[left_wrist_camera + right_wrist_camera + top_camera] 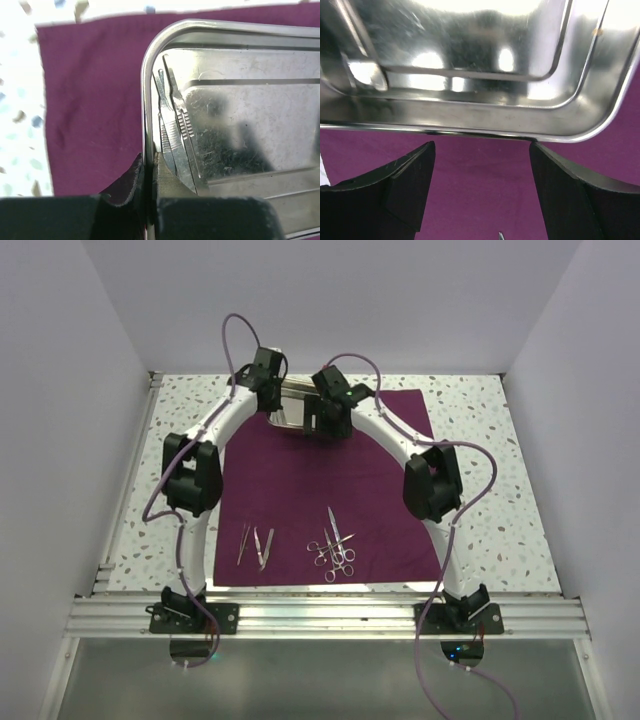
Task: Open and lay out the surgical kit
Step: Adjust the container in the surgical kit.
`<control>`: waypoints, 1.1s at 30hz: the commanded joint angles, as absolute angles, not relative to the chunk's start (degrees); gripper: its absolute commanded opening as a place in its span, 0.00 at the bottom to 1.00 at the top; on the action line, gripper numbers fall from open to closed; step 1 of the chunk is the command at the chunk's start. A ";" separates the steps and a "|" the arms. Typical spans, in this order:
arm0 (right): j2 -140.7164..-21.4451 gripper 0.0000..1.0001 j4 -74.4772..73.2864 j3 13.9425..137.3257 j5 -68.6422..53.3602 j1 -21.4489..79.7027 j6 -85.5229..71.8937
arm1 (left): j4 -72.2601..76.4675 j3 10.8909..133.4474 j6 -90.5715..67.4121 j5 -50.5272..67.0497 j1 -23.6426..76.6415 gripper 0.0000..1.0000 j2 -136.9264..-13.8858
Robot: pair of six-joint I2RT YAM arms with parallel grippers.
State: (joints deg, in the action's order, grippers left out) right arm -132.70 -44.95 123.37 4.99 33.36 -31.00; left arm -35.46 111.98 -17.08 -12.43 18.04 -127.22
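Left fingers [127, 185] are shut tight on the rim of the tray [250, 100], one finger outside the wall and one inside. Three slim steel tools [179, 125] are seen lying along the wall just inside that grip. Right fingers [410, 175] are spread wide and held just short of a long rim, near a corner. Purple cloth [320, 480] is spread flat under the tray and both sets of fingers. Well behind the fingers, toward the arm bases, tweezers [252, 543] and scissors [338, 540] are laid out on the cloth. Speckled bench [480, 440] is noted around the cloth.
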 commanded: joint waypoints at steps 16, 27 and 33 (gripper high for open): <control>-126.48 0.80 -44.56 120.68 8.26 32.08 -31.64 | -41.51 110.76 -11.16 -17.24 22.59 0.00 -124.56; -127.09 0.80 -45.61 122.43 10.19 31.20 -31.29 | -26.02 86.93 -26.71 10.10 17.14 0.00 -124.45; -127.35 0.80 -49.75 119.72 16.88 30.33 -33.83 | -26.02 83.85 -27.16 7.21 17.23 0.00 -123.49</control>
State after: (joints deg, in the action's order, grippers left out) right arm -129.95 -47.40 120.55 12.10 31.11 -32.12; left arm -22.85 87.79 -25.02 4.91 16.56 -121.54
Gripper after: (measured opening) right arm 0.797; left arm 0.056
